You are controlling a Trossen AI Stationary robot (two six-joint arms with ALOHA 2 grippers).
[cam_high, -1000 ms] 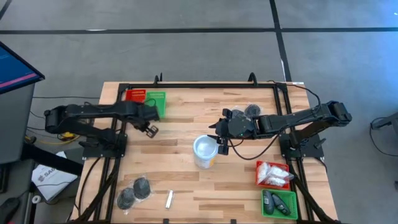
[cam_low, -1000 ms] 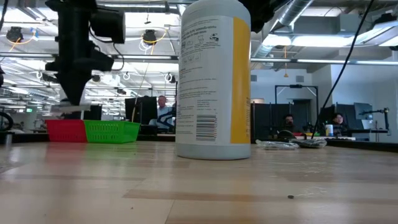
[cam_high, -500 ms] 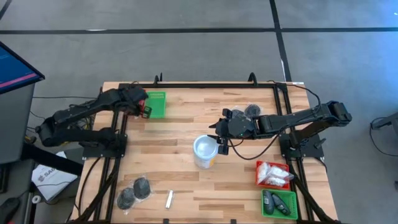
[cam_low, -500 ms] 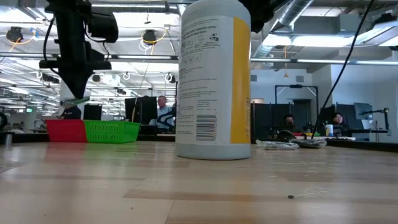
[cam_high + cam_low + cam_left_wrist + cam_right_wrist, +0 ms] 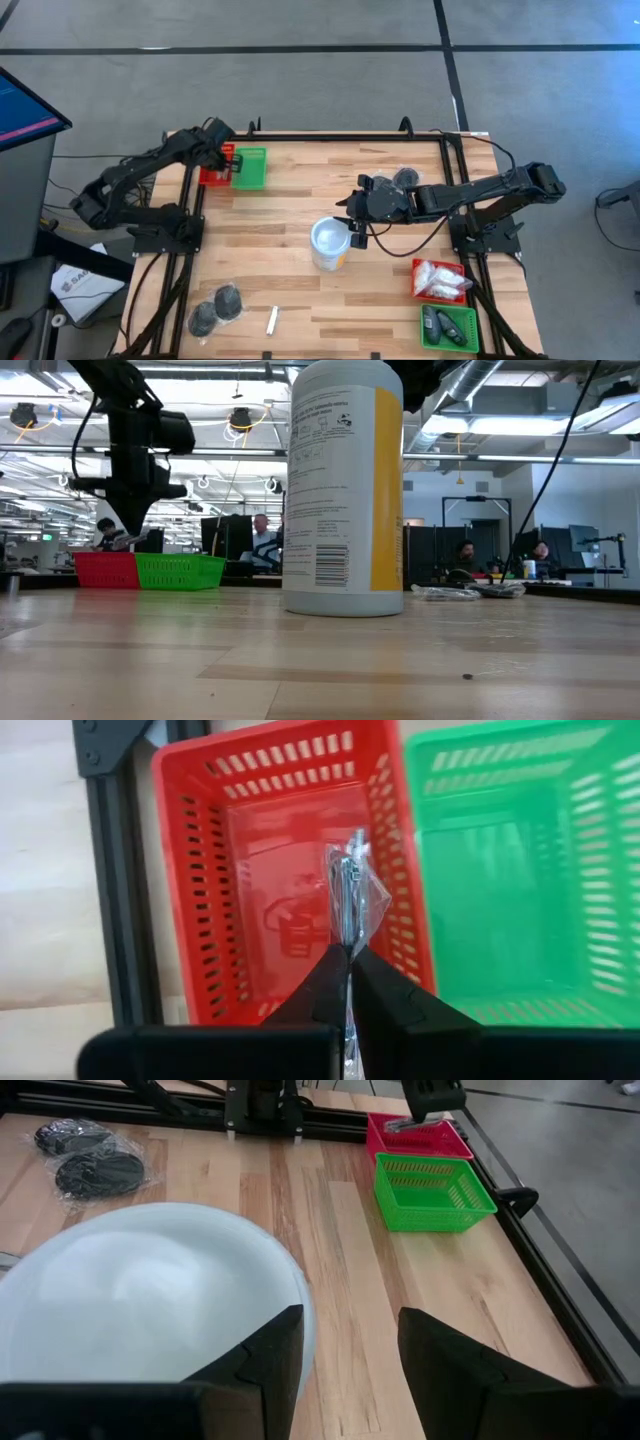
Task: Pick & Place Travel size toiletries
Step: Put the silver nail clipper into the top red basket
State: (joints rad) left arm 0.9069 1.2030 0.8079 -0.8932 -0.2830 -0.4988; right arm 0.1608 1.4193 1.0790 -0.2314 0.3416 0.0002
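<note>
The left gripper [image 5: 349, 958] hangs over the red tray [image 5: 260, 850] at the table's [image 5: 290, 210] far left corner, its 2 fingers clenched on a slim silvery tube [image 5: 348, 900] in clear crinkly wrap, which stands above the tray's floor. From overhead the same gripper [image 5: 222, 158] covers most of that red tray [image 5: 212, 178], and the green tray [image 5: 250, 168] sits touching it on the side nearer the table's middle. In the low view the gripper [image 5: 130, 528] points down just above the red tray [image 5: 104, 569].

The right gripper [image 5: 357, 232] is at the middle of the table, its fingers spread around the rim of the white cup [image 5: 331, 243], 1 finger [image 5: 262, 1365] inside the mouth and the other outside; whether the fingers actually press the wall is hard to judge.

Other toiletries lie spread about: 2 dark round pieces [image 5: 216, 308] in clear wrap and 1 slim tube [image 5: 271, 319] near the near left corner, and 2 more dark pieces [image 5: 396, 180] by the far edge, beside the right arm. At the near right corner a second red tray [image 5: 419, 283] holds white sachets [image 5: 440, 280], and a second green tray [image 5: 428, 335] below it holds dark items [image 5: 448, 325].
</note>
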